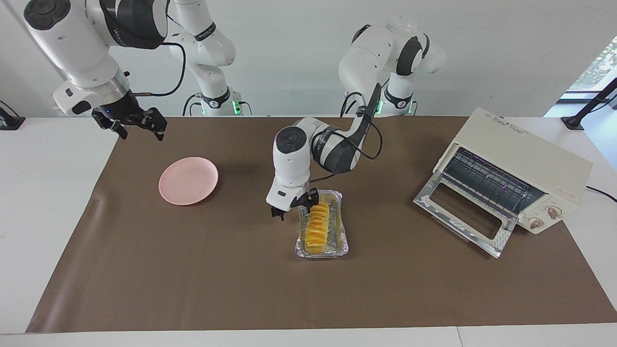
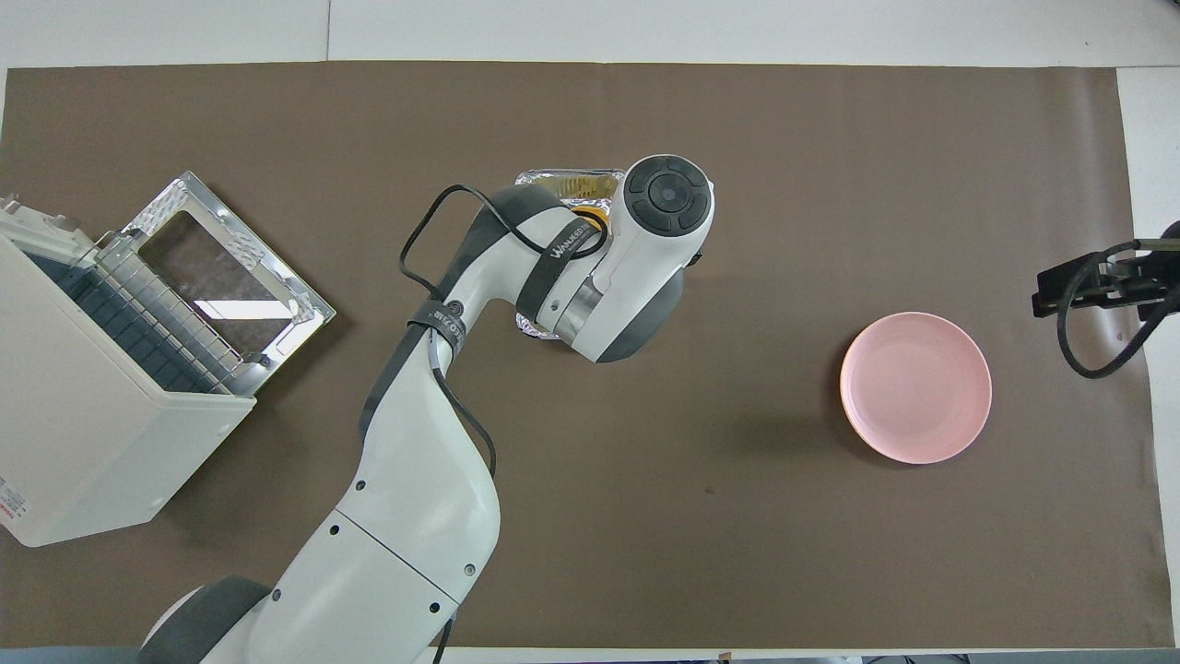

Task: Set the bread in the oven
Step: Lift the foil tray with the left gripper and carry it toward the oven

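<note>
Facing view: left pincer (image 1: 291, 208) low at the tray (image 1: 343, 241) rim nearest the robots, fingers apart, one outside the rim and one inside by the bread (image 1: 318, 226); grip not clear. Bread in the tray, mid-bench. Oven (image 1: 518, 171) at the left arm's end, door down. Right pincer (image 1: 140, 126) open, empty, waiting over the mat (image 1: 193, 279) edge near the plate (image 1: 188, 180).

Overhead view: tray (image 2: 564, 182) mostly hidden under the left arm. Oven (image 2: 92, 406) open. Plate (image 2: 915, 386) beside right pincer (image 2: 1060, 293).

ridged yellow bread (image 1: 318, 224) in foil tray (image 1: 300, 250); cream oven (image 1: 520, 159) open.
</note>
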Controlling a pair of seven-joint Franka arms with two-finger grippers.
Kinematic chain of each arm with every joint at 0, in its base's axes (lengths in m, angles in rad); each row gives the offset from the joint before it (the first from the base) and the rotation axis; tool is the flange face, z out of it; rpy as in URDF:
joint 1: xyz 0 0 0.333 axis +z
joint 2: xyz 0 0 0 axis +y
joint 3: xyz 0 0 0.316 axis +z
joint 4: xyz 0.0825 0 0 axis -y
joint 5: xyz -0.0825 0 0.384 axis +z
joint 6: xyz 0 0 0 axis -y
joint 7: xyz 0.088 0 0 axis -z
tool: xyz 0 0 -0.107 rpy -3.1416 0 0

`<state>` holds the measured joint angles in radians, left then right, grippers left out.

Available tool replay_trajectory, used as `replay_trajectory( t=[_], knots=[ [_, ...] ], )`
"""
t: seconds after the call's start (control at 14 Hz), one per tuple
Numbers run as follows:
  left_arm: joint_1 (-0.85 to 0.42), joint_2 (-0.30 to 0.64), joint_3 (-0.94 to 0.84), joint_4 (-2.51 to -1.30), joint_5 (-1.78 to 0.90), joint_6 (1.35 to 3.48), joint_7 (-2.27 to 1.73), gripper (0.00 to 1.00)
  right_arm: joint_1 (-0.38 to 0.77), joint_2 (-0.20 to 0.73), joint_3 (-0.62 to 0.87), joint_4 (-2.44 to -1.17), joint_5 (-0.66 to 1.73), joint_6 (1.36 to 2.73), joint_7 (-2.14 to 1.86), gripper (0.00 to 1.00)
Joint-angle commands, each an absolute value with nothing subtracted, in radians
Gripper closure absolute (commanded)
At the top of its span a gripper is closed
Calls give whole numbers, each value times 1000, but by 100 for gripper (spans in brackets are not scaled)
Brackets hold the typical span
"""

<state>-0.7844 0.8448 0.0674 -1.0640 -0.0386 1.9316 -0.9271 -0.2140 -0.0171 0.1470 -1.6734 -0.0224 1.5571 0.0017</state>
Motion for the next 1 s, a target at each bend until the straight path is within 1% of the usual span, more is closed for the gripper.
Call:
replay_trajectory(
  t=[0.0,0.07,0.14,0.21,0.28,0.57,0.71,0.93],
  knots=[
    [-813,847,80,-1084,-34,1959,-920,37,-222,-46,153,-1672,-11,1537,9,0],
    [-815,847,80,-1089,-44,1960,-922,43,-222,-51,153,-1672,-11,1537,11,0],
    [-818,847,80,-1088,-55,1960,-922,63,-222,-51,153,-1672,-11,1537,9,0],
    [-818,847,80,-1088,-66,1956,-922,87,-222,-51,153,-1672,-11,1537,9,0],
    [-815,847,80,-1088,-74,1959,-922,100,-222,-51,153,-1672,-11,1537,9,0],
    [-802,845,84,-1085,-90,1944,-922,100,-222,-51,153,-1672,-11,1537,9,0],
    [-793,828,101,-1077,-107,1855,-925,100,-222,-51,153,-1672,-11,1537,9,0],
    [-756,747,150,-1074,-107,1726,-925,100,-222,-51,153,-1672,-11,1537,9,0]
  ],
)
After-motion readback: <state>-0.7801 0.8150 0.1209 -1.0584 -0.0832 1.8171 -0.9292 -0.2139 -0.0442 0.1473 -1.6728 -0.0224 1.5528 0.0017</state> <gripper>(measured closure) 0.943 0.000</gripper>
